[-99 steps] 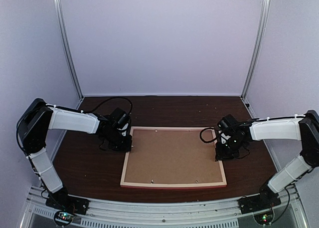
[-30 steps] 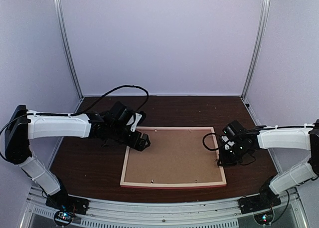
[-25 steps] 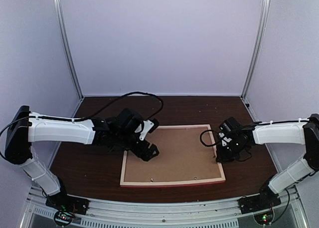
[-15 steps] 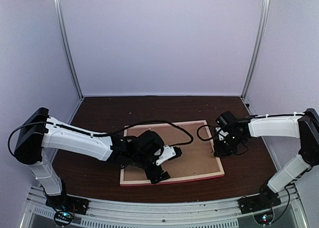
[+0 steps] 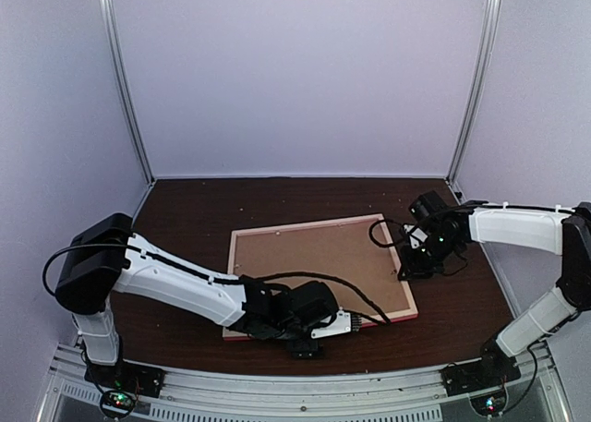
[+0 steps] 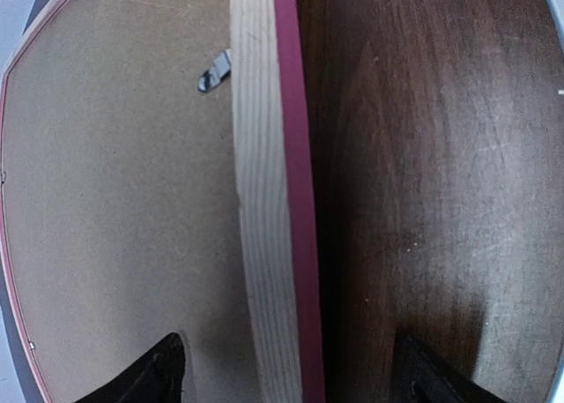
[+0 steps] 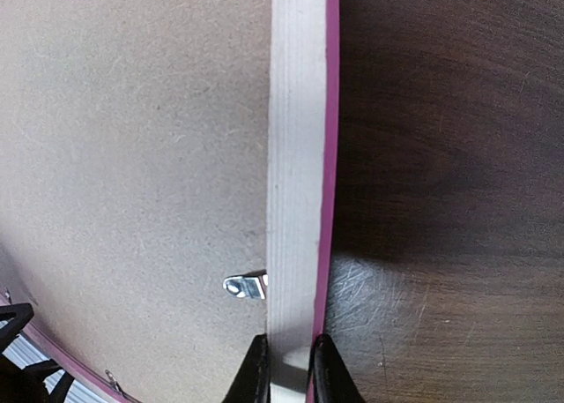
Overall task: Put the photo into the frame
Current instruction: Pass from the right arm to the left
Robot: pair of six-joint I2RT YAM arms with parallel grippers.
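Frame: the frame lies back side up on the surface, pale wood rail showing with a pink edge. The brown backing board fills it.
Photo: not in view in any camera. Whether it already sits under the board, I cannot tell.
Right fingers: the right fingers are nearly closed, pinching the frame's right-hand rail just past a small metal turn clip.
Left fingers: the left fingers are spread wide, one over the board and one over the bare surface, straddling the near rail without touching it.
Just changed: a few seconds ago the left arm was partway along the frame's left rail. It has since swept across the board to the near rail. The right fingers have tightened on their rail. The frame, square to the arms before, now sits skewed, its right end swung away from the arms.
Meaning for the task: judging from this, the frame is being repositioned or steadied. A second grip on the near rail looks imminent, probably to lift or turn it.
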